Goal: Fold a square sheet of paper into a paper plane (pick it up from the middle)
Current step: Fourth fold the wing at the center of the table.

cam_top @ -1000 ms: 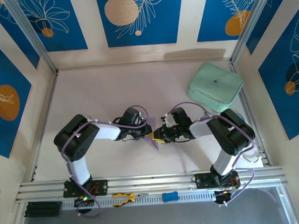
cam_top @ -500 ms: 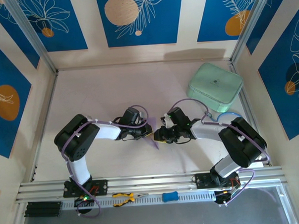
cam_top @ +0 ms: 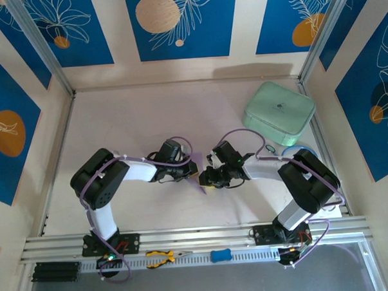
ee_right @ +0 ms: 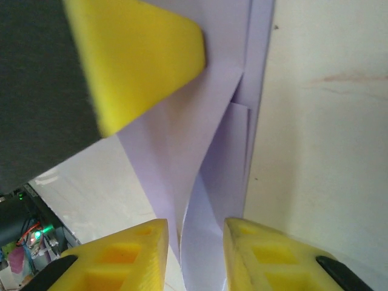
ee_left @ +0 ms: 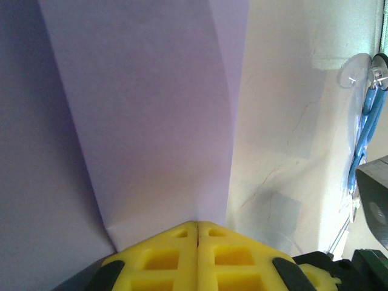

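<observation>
The pale lavender sheet of paper (cam_top: 198, 181), folded into a narrow pointed paper plane shape, is held up at the table's middle between both arms. My left gripper (cam_top: 190, 174) is shut on it; in the left wrist view the yellow jaws meet at the gripper tip (ee_left: 197, 225) on the paper's (ee_left: 151, 109) lower edge. My right gripper (cam_top: 207, 179) faces it from the right. In the right wrist view that gripper (ee_right: 195, 233) is open, with loose paper layers (ee_right: 209, 182) standing between the fingers, not pinched. The left fingertip (ee_right: 142, 51) shows above.
A mint-green case (cam_top: 279, 113) lies at the back right, with a blue strap (ee_left: 365, 121) on the table near it. Yellow pliers (cam_top: 161, 256) and a small blue object (cam_top: 220, 254) rest on the front rail. Side walls close in the table.
The right arm's elbow swung outward, then back a little, and its gripper edged slightly toward the front. The left arm and the paper stayed put.
</observation>
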Action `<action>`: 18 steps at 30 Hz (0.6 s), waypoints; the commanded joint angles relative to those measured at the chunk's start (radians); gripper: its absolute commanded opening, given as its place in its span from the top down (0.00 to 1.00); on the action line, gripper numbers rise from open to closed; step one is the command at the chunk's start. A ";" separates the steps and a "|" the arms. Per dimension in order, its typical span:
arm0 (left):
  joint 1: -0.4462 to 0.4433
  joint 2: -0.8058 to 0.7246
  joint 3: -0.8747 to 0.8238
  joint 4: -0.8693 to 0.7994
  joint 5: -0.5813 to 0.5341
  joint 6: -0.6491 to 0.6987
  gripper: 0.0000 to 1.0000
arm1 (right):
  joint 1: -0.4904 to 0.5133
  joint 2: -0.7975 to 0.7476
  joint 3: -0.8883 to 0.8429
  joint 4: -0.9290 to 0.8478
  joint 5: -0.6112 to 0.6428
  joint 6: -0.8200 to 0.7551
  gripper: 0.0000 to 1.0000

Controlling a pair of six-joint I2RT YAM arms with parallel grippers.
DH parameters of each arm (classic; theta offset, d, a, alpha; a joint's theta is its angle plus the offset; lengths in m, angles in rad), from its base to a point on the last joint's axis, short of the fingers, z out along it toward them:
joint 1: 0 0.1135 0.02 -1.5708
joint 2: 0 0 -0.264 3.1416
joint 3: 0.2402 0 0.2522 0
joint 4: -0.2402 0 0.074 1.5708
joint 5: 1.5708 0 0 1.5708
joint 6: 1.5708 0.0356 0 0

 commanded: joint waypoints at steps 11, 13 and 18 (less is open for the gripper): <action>-0.008 0.030 -0.008 -0.040 -0.002 -0.004 0.97 | 0.008 0.027 -0.035 0.011 -0.001 0.015 0.76; -0.008 0.029 -0.008 -0.039 -0.002 -0.004 0.97 | 0.007 0.029 -0.042 0.019 -0.003 0.016 0.77; -0.008 0.026 -0.009 -0.040 -0.004 -0.004 0.97 | 0.007 0.034 -0.064 0.043 -0.014 0.024 0.78</action>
